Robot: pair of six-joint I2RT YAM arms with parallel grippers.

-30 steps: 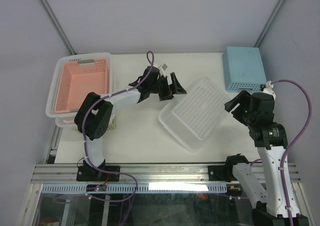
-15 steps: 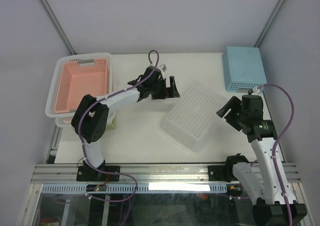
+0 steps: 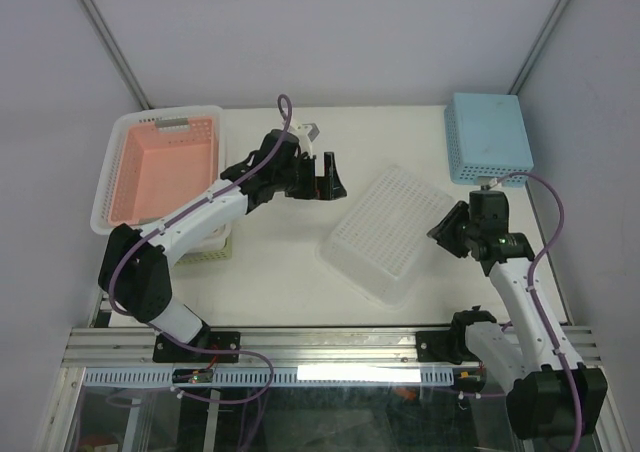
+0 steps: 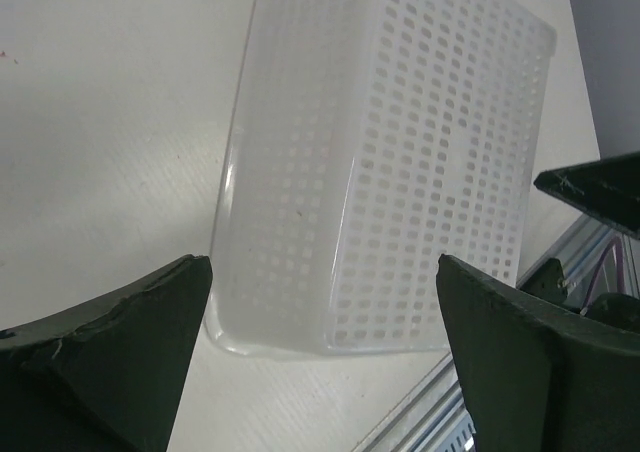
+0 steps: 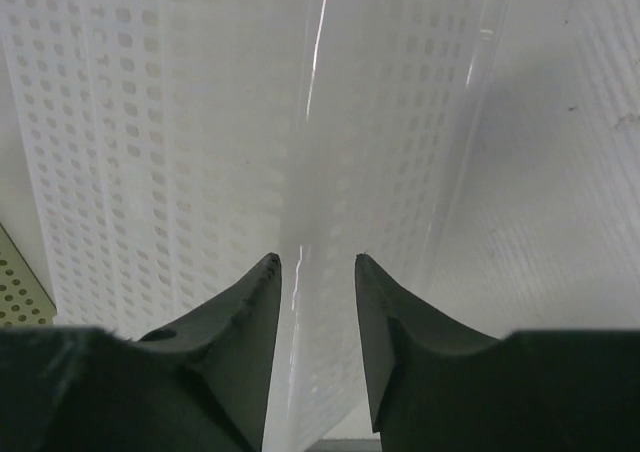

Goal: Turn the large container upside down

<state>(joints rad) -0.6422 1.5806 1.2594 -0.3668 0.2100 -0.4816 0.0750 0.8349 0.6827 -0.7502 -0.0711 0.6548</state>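
Pretty bare setup: a white counter point(image 3: 270, 272) boxed in by plain pale lilac-grey walls point(image 3: 330, 32), 2 slanted metal struts point(image 3: 110, 42) in the back corners, an aluminium rail point(image 3: 330, 344) along the near edge, soft even light.

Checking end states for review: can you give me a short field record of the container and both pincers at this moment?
large container: table centre, base up, rim down
left pincer: wide open, clear of the container
right pincer: at the container's right edge, jaws narrowly apart, grip unclear
others: pink basket far left; blue basket far right
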